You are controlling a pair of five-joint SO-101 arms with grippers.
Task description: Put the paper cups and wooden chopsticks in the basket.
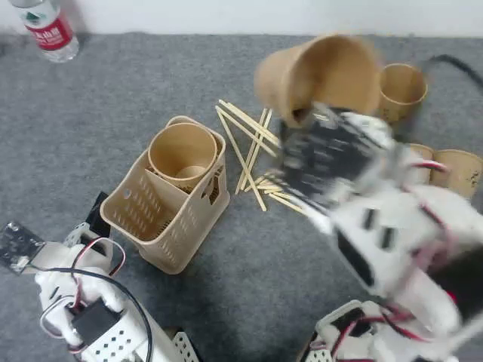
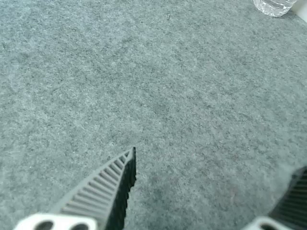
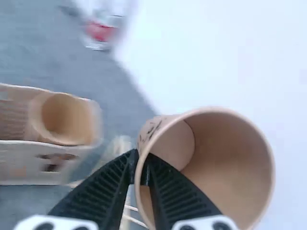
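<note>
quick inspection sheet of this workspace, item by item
surface: grey mat, bare under the left arm.
job's things: basket holds a paper cup; chopsticks lie loose on the mat beside it; held cup is in the air; other cups stand at the far right.
clutter: water bottle at the far corner.
end effectors: right end effector shut on the held cup's wall; left end effector open over bare mat.
cables: wires on the arms; black cable behind the cups.
surroundings: white wall.

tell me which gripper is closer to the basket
Left. The left gripper is low, right beside the basket, fingers open. The right gripper is farther off on the other side, raised over the chopsticks, shut on a paper cup.
</note>
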